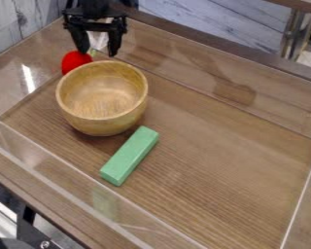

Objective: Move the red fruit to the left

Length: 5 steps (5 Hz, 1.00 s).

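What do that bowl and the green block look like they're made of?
The bowl looks like smooth wood with a light sheen, judging by its warm tan color, though wood-toned plastic is possible. The green block has a flat, even color and a matte look; it could be painted wood, foam or plastic, I can't tell which.
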{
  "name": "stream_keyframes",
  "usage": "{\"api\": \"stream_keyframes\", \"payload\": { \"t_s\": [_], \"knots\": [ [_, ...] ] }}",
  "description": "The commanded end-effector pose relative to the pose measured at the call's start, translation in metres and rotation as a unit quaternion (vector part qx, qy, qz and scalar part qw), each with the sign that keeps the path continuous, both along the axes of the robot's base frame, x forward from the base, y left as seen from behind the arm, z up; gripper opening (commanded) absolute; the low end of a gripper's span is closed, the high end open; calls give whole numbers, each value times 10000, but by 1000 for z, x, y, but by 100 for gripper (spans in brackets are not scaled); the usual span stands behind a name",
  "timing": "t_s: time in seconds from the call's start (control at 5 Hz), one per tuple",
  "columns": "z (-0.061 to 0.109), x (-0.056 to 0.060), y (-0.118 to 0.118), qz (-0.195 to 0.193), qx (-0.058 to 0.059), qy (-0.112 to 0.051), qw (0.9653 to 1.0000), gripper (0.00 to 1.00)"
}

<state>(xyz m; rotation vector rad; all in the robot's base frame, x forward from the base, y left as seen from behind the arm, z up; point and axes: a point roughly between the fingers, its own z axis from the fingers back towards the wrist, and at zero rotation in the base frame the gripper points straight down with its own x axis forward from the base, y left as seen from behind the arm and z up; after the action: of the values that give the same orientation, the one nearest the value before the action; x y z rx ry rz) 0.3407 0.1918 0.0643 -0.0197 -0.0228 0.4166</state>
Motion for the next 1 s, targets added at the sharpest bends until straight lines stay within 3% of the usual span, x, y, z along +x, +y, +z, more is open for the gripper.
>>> {"api": "stream_keyframes", "payload": {
  "t_s": [0.0, 0.2, 0.6, 0.8],
  "knots": [
    [29, 3, 17, -479, 174, -237, 9984, 100],
    [34, 3, 22, -916, 182, -199, 9954, 100],
    [25, 0, 9, -1793, 181, -74, 9836, 100],
    [14, -7, 8, -1804, 158, -12, 9835, 100]
  ]
}}
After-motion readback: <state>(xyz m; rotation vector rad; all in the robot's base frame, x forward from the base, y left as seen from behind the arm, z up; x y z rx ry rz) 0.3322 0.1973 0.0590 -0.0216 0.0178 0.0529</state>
